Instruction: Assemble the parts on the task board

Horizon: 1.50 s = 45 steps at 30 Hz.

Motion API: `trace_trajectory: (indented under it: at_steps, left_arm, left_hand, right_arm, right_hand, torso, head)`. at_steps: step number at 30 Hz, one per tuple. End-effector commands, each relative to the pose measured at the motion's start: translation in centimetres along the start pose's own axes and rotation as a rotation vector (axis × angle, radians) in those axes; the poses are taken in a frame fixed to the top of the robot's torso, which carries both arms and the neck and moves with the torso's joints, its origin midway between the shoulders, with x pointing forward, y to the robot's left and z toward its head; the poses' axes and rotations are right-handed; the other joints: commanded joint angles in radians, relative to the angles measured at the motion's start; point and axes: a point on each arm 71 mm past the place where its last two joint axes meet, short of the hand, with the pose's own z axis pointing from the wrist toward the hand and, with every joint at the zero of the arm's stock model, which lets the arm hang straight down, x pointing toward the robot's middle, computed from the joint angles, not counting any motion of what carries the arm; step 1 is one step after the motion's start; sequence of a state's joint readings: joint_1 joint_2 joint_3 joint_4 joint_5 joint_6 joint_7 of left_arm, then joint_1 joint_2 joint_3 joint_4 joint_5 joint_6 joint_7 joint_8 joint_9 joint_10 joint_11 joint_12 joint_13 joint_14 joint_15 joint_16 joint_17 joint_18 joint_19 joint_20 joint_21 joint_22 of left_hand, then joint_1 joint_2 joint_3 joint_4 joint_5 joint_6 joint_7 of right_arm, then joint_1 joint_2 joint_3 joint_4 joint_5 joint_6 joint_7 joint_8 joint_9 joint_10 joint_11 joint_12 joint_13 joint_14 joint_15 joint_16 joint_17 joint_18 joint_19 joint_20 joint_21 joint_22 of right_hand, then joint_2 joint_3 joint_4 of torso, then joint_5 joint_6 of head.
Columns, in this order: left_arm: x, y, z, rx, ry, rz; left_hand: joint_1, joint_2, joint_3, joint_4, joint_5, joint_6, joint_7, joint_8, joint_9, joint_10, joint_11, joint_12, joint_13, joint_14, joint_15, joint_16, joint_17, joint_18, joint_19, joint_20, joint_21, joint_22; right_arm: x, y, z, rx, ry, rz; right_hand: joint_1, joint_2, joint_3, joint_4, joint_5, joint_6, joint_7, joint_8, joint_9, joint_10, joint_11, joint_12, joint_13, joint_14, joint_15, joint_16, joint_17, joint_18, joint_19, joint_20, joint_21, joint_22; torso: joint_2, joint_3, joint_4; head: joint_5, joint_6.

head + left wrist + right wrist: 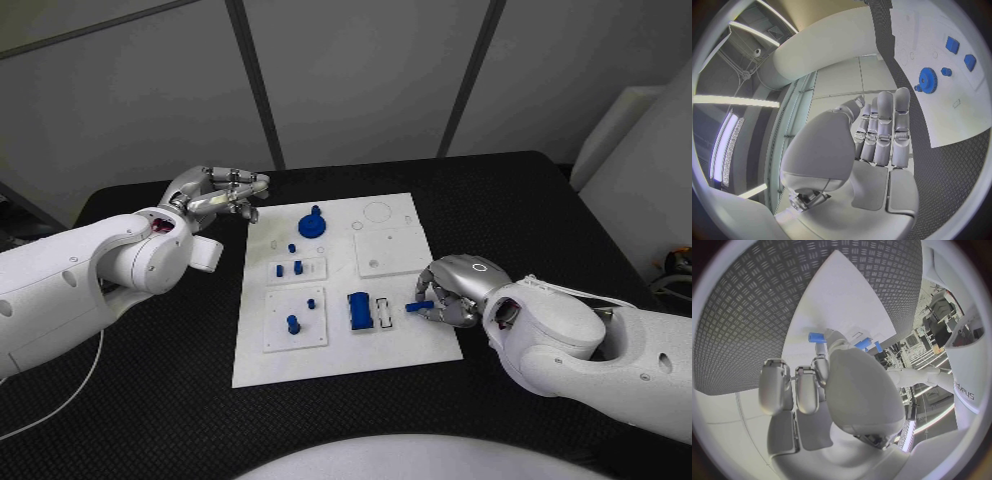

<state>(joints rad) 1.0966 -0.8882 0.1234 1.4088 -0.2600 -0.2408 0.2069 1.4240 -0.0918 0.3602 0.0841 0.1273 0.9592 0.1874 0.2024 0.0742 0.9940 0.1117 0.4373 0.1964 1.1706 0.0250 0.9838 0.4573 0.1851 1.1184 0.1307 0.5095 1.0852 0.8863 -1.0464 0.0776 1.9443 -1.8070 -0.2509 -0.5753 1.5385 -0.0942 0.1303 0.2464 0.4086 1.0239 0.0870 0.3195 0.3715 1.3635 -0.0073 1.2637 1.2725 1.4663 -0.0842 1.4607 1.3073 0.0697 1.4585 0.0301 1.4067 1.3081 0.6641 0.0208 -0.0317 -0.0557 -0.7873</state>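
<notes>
The white task board (408, 352) lies mid-table. On it are a blue gear (313, 222), several small blue pegs (294, 267) in the left plates, and a blue block (359, 311) beside a white slot (384, 312). My right hand (451, 290) is at the board's right edge and pinches a small blue part (418, 306) just right of that slot. In the right wrist view the small blue part (816, 337) sits at a fingertip over the board (842, 295). My left hand (219, 195) hovers off the board's far left corner and holds nothing. Its fingers (882, 127) lie side by side.
The black table (159, 400) surrounds the board. A plain white square plate (391, 250) and two ring outlines (378, 212) sit on the board's far right. The left wrist view shows the gear (928, 79) and blue pegs (952, 45) on the board (942, 115).
</notes>
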Motion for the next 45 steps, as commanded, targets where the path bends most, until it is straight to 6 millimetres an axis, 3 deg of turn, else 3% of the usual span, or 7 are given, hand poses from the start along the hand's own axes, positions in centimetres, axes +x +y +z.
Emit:
trace_trajectory:
  at_steps: [1, 14, 19, 25, 29, 41, 45]
  left_arm:
    - [0.1, -0.1, 0.1, 0.007, 0.006, -0.002]
    - [0.2, -0.2, 0.0, 0.005, 0.009, -0.002]
    - [0.1, -0.2, 0.0, 0.004, 0.008, -0.002]
    - [0.2, -0.2, 0.0, 0.004, 0.012, -0.003]
    - [0.2, -0.2, 0.0, 0.003, 0.012, -0.003]
    - [0.3, -0.2, -0.1, 0.000, 0.017, -0.004]
    - [0.3, -0.2, -0.1, -0.001, 0.019, -0.004]
  left_hand:
    - [-0.003, 0.001, 0.004, 0.001, 0.006, -0.008, -0.001, 0.004, 0.000, -0.008, -0.002, 0.005, 0.001, -0.001, 0.006, -0.003, -0.001, -0.002, 0.007, 0.000, -0.004, -0.001]
    - [-0.003, 0.001, 0.004, 0.001, 0.006, -0.008, -0.001, 0.004, 0.000, -0.008, -0.002, 0.005, 0.001, -0.001, 0.006, -0.003, -0.001, -0.002, 0.007, 0.000, -0.004, -0.001]
    - [-0.003, 0.001, 0.004, 0.001, 0.006, -0.008, -0.001, 0.004, 0.000, -0.008, -0.002, 0.005, 0.001, -0.001, 0.006, -0.003, -0.001, -0.002, 0.007, 0.000, -0.004, -0.001]
    - [-0.003, 0.001, 0.004, 0.001, 0.006, -0.008, -0.001, 0.004, 0.000, -0.008, -0.002, 0.005, 0.001, -0.001, 0.006, -0.003, -0.001, -0.002, 0.007, 0.000, -0.004, -0.001]
    - [-0.003, 0.001, 0.004, 0.001, 0.006, -0.008, -0.001, 0.004, 0.000, -0.008, -0.002, 0.005, 0.001, -0.001, 0.006, -0.003, -0.001, -0.002, 0.007, 0.000, -0.004, -0.001]
    - [-0.002, 0.001, 0.005, 0.000, 0.006, -0.008, 0.000, 0.005, 0.000, -0.009, -0.001, 0.007, 0.001, -0.001, 0.006, -0.003, 0.000, -0.002, 0.008, 0.000, -0.005, -0.001]
    - [-0.002, 0.001, 0.005, 0.000, 0.006, -0.008, 0.000, 0.005, 0.000, -0.009, -0.001, 0.007, 0.001, -0.001, 0.006, -0.003, 0.000, -0.002, 0.008, 0.000, -0.005, -0.001]
  right_arm:
    - [-0.4, 0.3, -0.1, 0.014, -0.035, 0.192]
    - [0.0, 0.2, 0.3, 0.058, 0.005, 0.315]
    - [0.2, 0.6, 0.4, 0.050, 0.019, 0.318]
    - [0.7, 1.0, 1.0, 0.050, 0.064, 0.321]
    - [1.0, 1.5, 1.4, 0.051, 0.089, 0.336]
    - [1.7, 2.2, 2.3, 0.052, 0.140, 0.343]
    - [1.9, 2.4, 2.5, 0.052, 0.150, 0.347]
  right_hand:
    - [-0.031, 0.011, 0.015, 0.004, 0.003, 0.032, -0.025, -0.003, 0.024, 0.016, -0.007, -0.006, 0.002, 0.075, 0.005, 0.004, 0.124, -0.017, 0.008, 0.000, 0.004, 0.038]
    - [-0.067, -0.005, 0.030, 0.017, 0.010, 0.030, -0.025, -0.006, 0.030, 0.016, -0.007, -0.011, -0.001, 0.075, 0.004, 0.003, 0.123, -0.017, 0.008, -0.001, 0.004, 0.038]
    - [-0.072, -0.007, 0.030, 0.018, 0.007, 0.030, -0.025, -0.006, 0.031, 0.016, -0.007, -0.011, -0.001, 0.075, 0.004, 0.002, 0.123, -0.017, 0.008, -0.001, 0.004, 0.039]
    - [-0.098, -0.010, 0.029, 0.030, 0.004, 0.033, -0.024, -0.007, 0.034, 0.017, -0.006, -0.010, 0.000, 0.075, 0.005, 0.003, 0.125, -0.017, 0.008, 0.000, 0.004, 0.039]
    - [-0.141, -0.011, 0.019, 0.039, 0.059, 0.038, -0.027, -0.005, 0.039, 0.021, -0.008, -0.008, 0.004, 0.076, 0.004, 0.004, 0.127, -0.018, 0.009, 0.000, 0.006, 0.042]
    - [-0.263, 0.017, -0.010, 0.044, 0.082, 0.059, -0.037, 0.009, 0.058, 0.040, -0.016, 0.012, 0.025, 0.078, -0.002, 0.009, 0.134, -0.020, 0.016, -0.006, 0.016, 0.056]
    - [-0.289, 0.017, -0.023, 0.042, 0.116, 0.058, -0.038, 0.010, 0.061, 0.040, -0.017, 0.012, 0.025, 0.078, -0.003, 0.010, 0.135, -0.021, 0.016, -0.007, 0.016, 0.057]
  torso:
    - [0.002, -0.0002, -0.0009]
    - [0.001, -0.0006, -0.0012]
    - [0.001, 0.0027, -0.0047]
    - [0.002, 0.0006, -0.0023]
    - [0.002, 0.0012, -0.0029]
    - [0.001, 0.0010, -0.0030]
    - [0.001, 0.0023, -0.0033]
  head:
    - [0.002, 0.001]
    - [0.008, -0.002]
    - [0.011, -0.002]
    - [0.007, -0.004]
    - [0.009, -0.005]
    - [0.013, -0.011]
    - [0.013, -0.011]
